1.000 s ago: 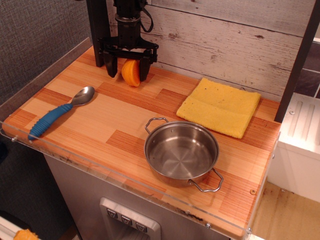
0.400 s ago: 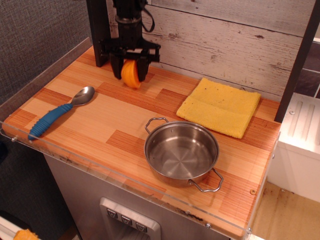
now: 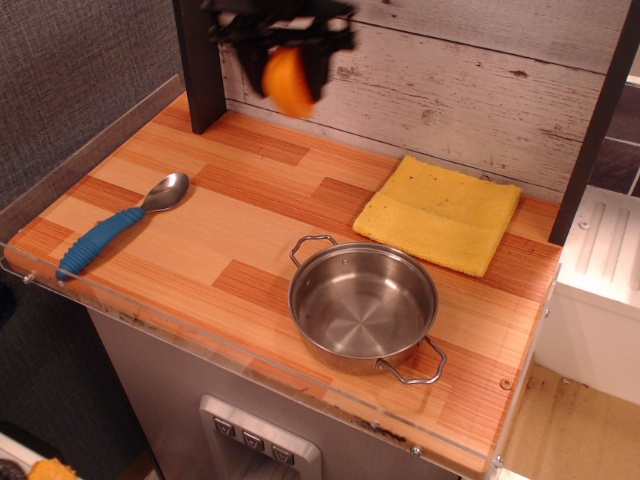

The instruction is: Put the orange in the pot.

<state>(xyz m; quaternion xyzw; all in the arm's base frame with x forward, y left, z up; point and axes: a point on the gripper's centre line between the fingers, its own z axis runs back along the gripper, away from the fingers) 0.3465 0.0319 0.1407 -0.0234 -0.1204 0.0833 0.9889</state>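
Observation:
The orange (image 3: 289, 82) is a small bright orange toy half held between the black fingers of my gripper (image 3: 287, 70), high above the back of the wooden counter near the top edge of the view. The gripper is shut on it; most of the arm is cut off by the frame. The pot (image 3: 363, 305), a shallow shiny steel pot with two wire loop handles, stands empty at the front middle of the counter, well below and to the right of the orange.
A yellow cloth (image 3: 440, 212) lies at the back right. A blue-handled metal spoon (image 3: 118, 225) lies at the left. A dark post (image 3: 197, 65) stands at the back left, a plank wall (image 3: 460, 70) behind, and a clear rim (image 3: 250, 362) edges the front.
The gripper has lifted the orange off the back of the counter, up and slightly right, to near the top of the view. Pot, cloth and spoon have not moved.

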